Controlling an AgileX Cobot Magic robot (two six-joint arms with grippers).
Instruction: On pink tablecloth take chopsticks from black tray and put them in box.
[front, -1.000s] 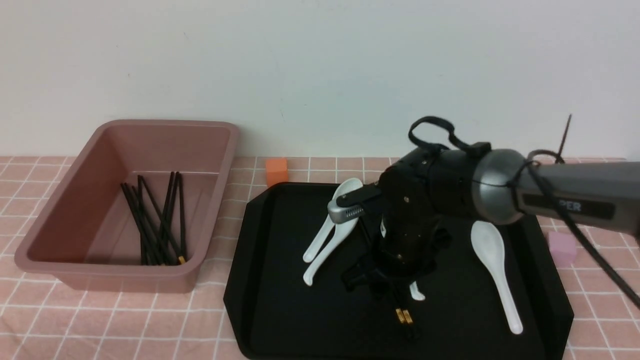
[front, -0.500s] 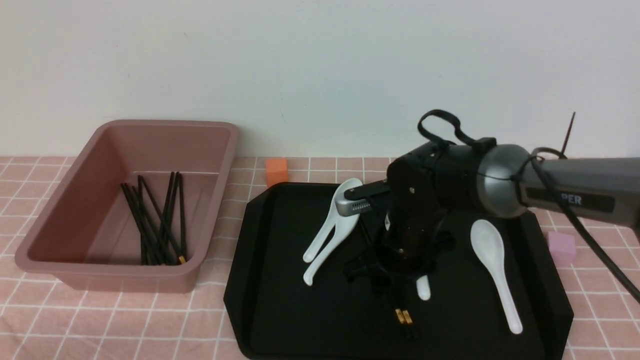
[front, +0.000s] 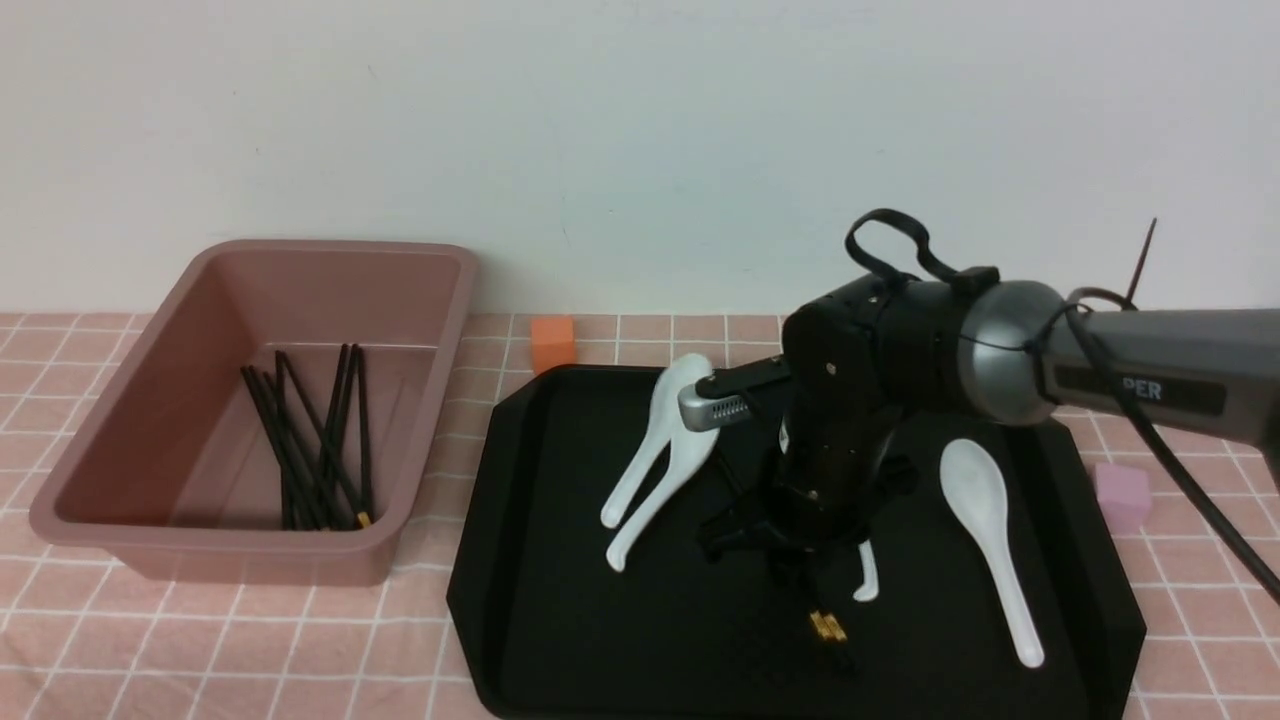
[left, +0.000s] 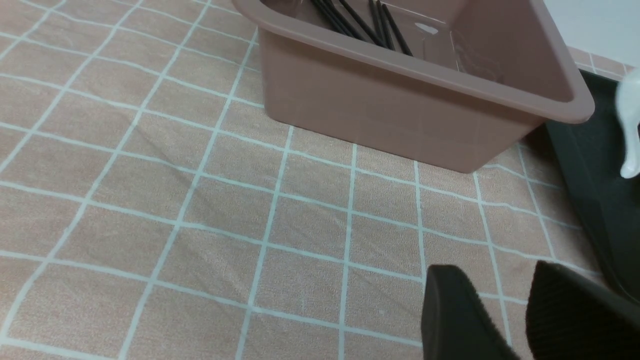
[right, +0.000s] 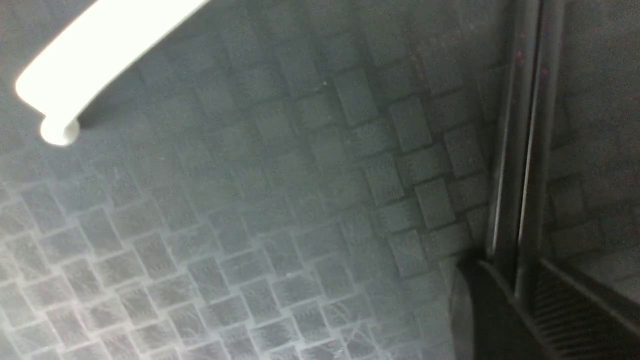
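My right gripper (front: 800, 570) points down over the black tray (front: 560, 600) and is shut on a pair of black chopsticks (front: 826, 627); their gold-banded ends stick out below it. In the right wrist view the two sticks (right: 522, 150) run side by side into the closed jaws (right: 517, 287) over the tray's woven floor (right: 250, 225). The box (front: 230, 555) stands left of the tray on the pink tablecloth (front: 300, 640) and holds several chopsticks (front: 310, 450). My left gripper (left: 515, 310) hovers open and empty over the cloth (left: 150, 175) in front of the box (left: 400, 115).
White spoons lie on the tray: two overlapping (front: 660, 460) left of the gripper, one (front: 985, 530) to its right, and a handle (front: 865, 580) beside the gripper. An orange block (front: 553, 343) sits behind the tray, a pink block (front: 1120, 497) at its right.
My right gripper has shifted a little to the right. The gold ends of the chopsticks have moved right with it, and the spoon handle beside it shows more.
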